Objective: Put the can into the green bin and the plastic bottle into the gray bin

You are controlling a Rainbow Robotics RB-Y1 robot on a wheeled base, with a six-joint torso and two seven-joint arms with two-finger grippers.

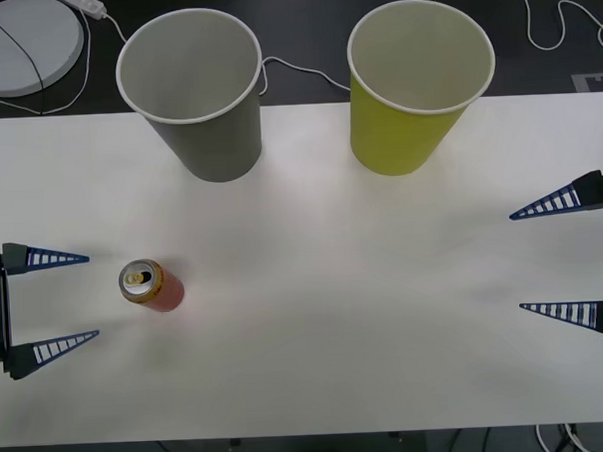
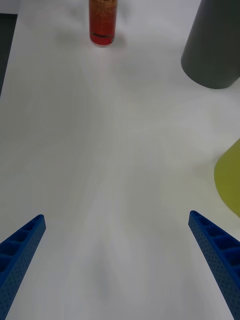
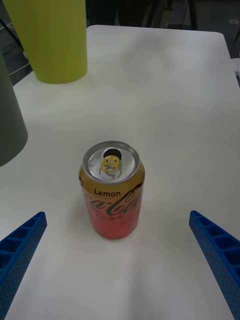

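Table — white, flat top, carrying every item listed here.

Can — small, red-orange body, gold top band with silver lid and pull-tab, opening visible; the word "Lemon" is legible in the left wrist view. It stands upright on the robot's left part of the table, nearer the front edge than the bins, touching nothing. Seen from the right wrist camera it stands across the table, only partly in frame.

Gray bin — large tapered cup shape, white rim, pale interior, upright at the far left of the table, behind the can and well apart from it.

Green bin — same shape in yellow-green (white rim, pale inside), upright at the far right, beside the gray bin with a clear gap between them.

Left gripper — at the table's left edge, blue ribbed fingers spread wide, holding nothing; the can sits just beyond the fingertips, roughly centred between them, without contact.

Right gripper — at the table's right edge, fingers likewise spread wide and empty, over bare tabletop, well apart from the can and from both bins.

Behind the table: a round white disc and white cables on a dark floor.
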